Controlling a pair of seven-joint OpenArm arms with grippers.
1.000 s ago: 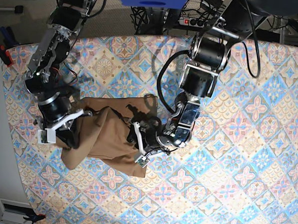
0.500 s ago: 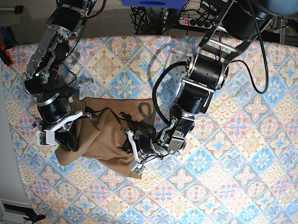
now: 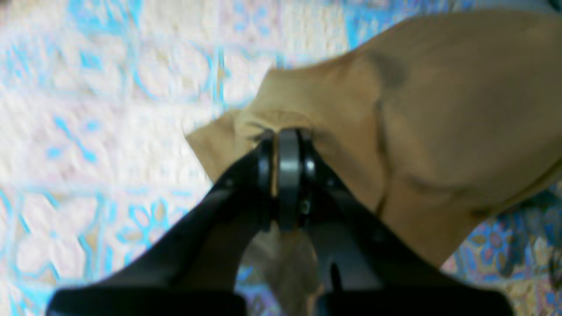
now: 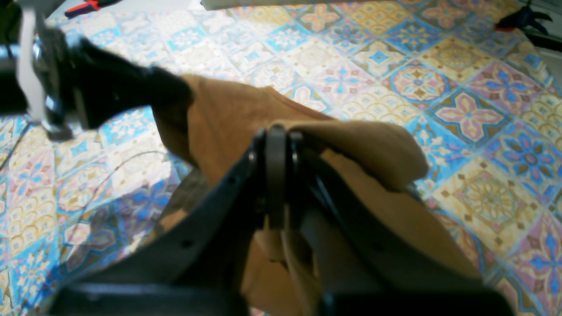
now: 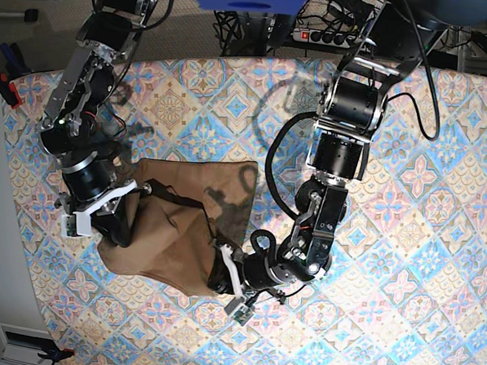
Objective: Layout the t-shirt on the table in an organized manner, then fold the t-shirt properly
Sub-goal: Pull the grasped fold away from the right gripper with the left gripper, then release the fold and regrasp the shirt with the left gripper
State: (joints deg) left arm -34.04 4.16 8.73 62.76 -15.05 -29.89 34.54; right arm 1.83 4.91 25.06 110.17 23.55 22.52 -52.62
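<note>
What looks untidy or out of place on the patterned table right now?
The plain tan-brown cotton t-shirt is not flat: it lies bunched, with deep folds, on the pastel tiled table cloth. Both grippers, left and right, are shut on its fabric. Nothing looks spilled or damaged.

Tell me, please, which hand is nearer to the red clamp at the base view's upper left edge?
Right. The right hand grips the t-shirt on the side towards the red clamp; the left hand grips its far side, farther across the table.
</note>
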